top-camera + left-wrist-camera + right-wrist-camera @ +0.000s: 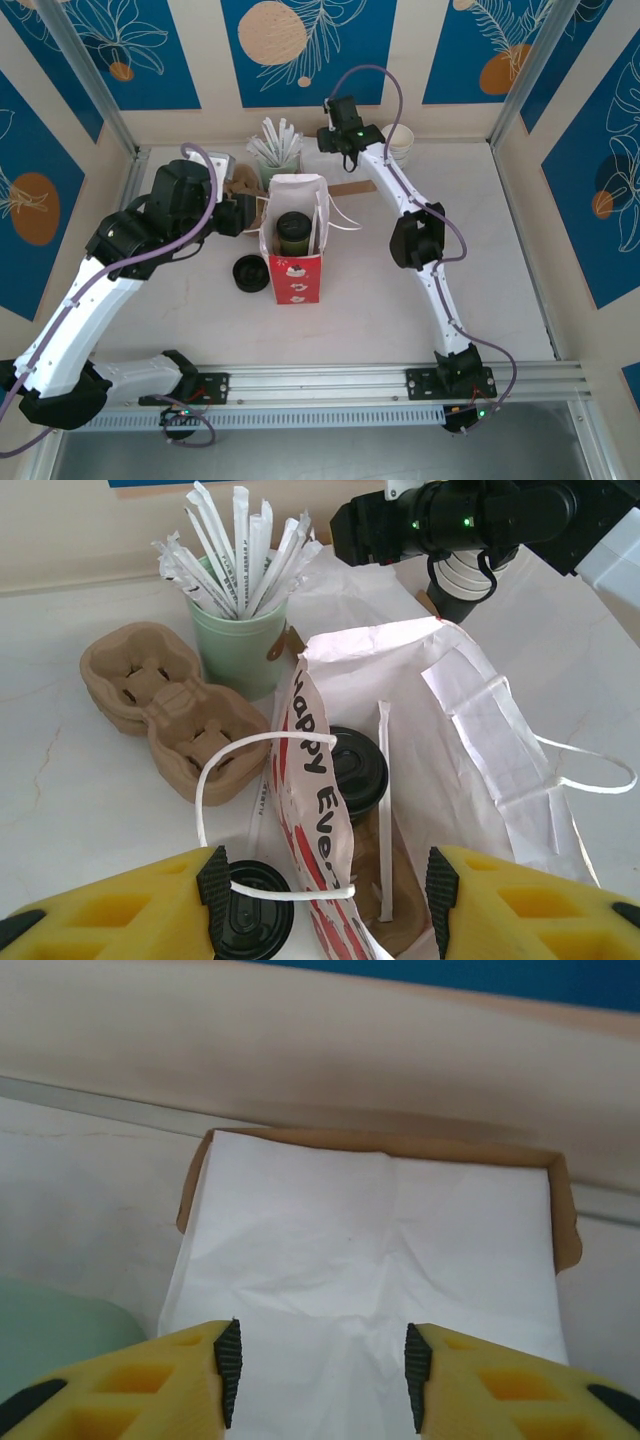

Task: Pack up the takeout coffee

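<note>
Coffee: I see the takeout coffee (293, 232) upright inside the red bag (296, 277).
Left gripper (322, 880): apart, nothing between its fingers.
Right gripper (320, 1360): apart, over white paper (380, 1240).

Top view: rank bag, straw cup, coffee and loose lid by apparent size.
Bag, largest.
Straw cup with its straws, next.
Coffee and loose lid look about alike; the coffee sits inside the bag, partly hidden, so unranked.

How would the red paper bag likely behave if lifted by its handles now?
The red bag has creased, bowed walls, so it would probably flex, not stay rigid. With the takeout coffee standing inside, weight likely sits low; lifting by one thin handle may tilt it. Being tall and narrow, a high push could tip it.
</note>
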Robot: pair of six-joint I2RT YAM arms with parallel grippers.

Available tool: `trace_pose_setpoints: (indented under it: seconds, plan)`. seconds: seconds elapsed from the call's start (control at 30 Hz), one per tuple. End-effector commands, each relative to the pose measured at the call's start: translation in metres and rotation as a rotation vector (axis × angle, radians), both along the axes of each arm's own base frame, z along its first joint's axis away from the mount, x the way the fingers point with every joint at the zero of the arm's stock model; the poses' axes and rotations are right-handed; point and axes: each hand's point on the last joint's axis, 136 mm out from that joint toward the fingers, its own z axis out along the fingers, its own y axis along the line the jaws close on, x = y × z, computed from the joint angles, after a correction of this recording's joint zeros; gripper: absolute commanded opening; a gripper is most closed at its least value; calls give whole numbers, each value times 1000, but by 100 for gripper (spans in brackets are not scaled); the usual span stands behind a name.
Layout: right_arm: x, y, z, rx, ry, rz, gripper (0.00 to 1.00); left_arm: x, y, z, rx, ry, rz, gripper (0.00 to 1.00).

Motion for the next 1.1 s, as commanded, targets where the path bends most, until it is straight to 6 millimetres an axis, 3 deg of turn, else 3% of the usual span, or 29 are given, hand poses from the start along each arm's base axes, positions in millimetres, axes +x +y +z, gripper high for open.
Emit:
trace_pose_setpoints:
  seconds: [0.0, 0.33, 0.73, 0.87, 1.07]
  plan:
    - [0, -8, -39, 2, 84, -29, 55, 0, 8, 4, 0, -20, 23, 56]
    - [-7, -15, -91, 6, 204, -52, 61, 2, 7, -1, 7, -10, 27, 56]
    - [-19, -17, -121, 23, 292, -64, 61, 1, 6, -4, 2, -4, 24, 56]
    - [-19, -18, -124, 21, 298, -63, 53, 0, 8, -2, 1, -10, 28, 55]
    - [-18, -18, -114, 23, 282, -61, 29, -2, 9, -3, -2, -8, 29, 55]
